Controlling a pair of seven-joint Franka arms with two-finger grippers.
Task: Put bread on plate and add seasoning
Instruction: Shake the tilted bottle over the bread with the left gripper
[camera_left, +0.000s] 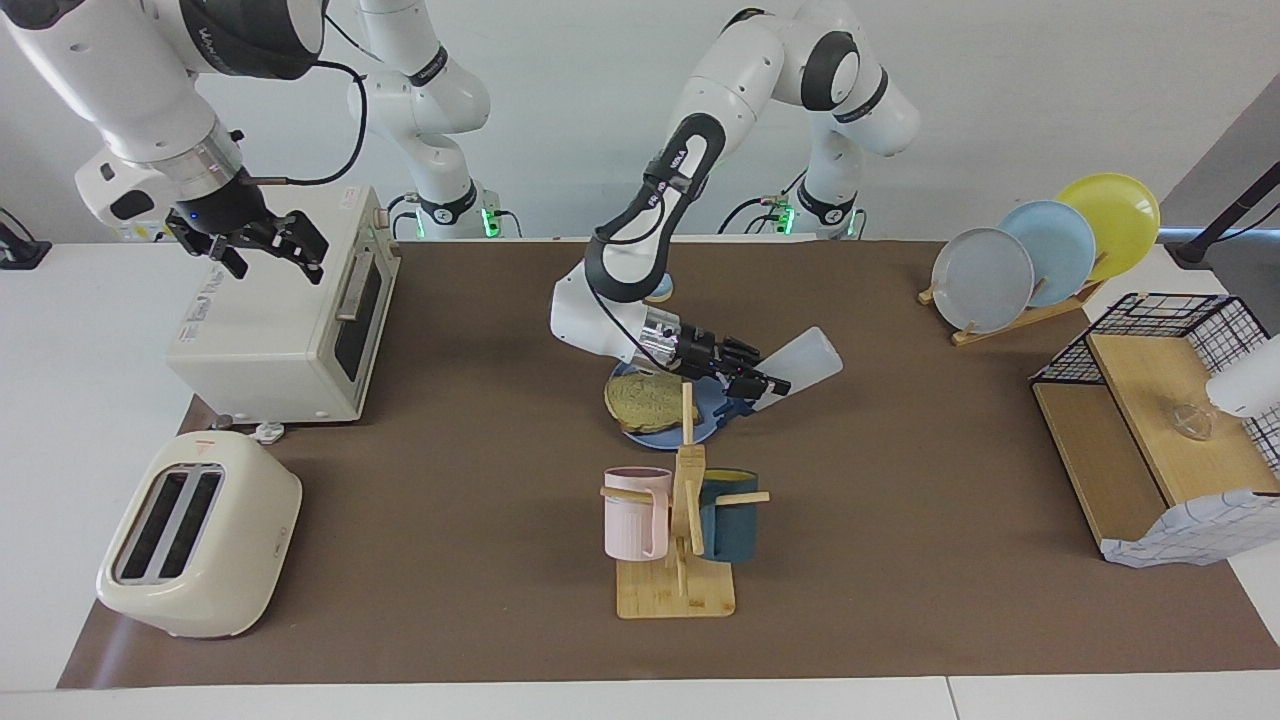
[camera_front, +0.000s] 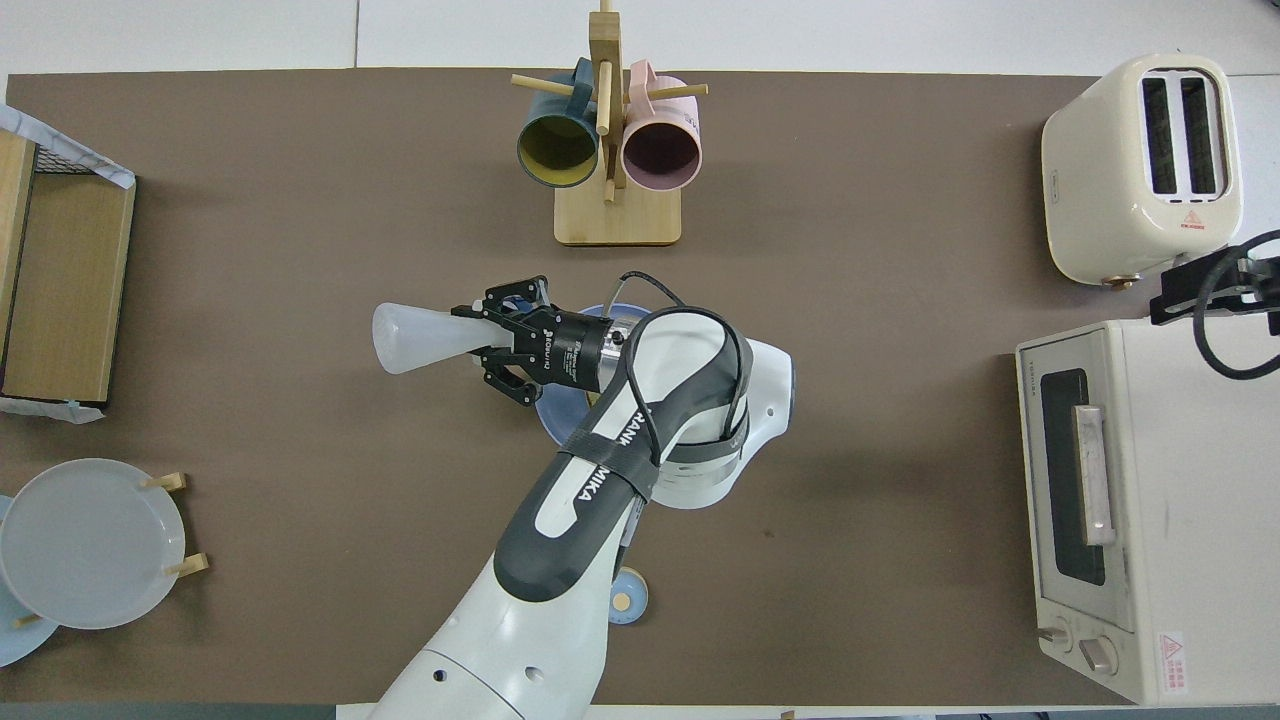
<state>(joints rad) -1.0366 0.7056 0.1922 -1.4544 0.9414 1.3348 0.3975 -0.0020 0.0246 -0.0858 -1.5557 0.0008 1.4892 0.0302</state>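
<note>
Tipping translucent white plastic seasoning bottle (camera_left: 800, 364) cap-down, L gripper (camera_left: 765, 383) clamped at neck, over round blue plate (camera_left: 712, 428) w/ speckled bread slice (camera_left: 645, 399) | to dispense, I judge | R gripper (camera_left: 285, 242) open, waits over white toaster oven (camera_left: 280, 310).

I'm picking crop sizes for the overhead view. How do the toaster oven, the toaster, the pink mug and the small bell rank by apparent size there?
1. toaster oven
2. toaster
3. pink mug
4. bell, though the arm hides part of it.
</note>
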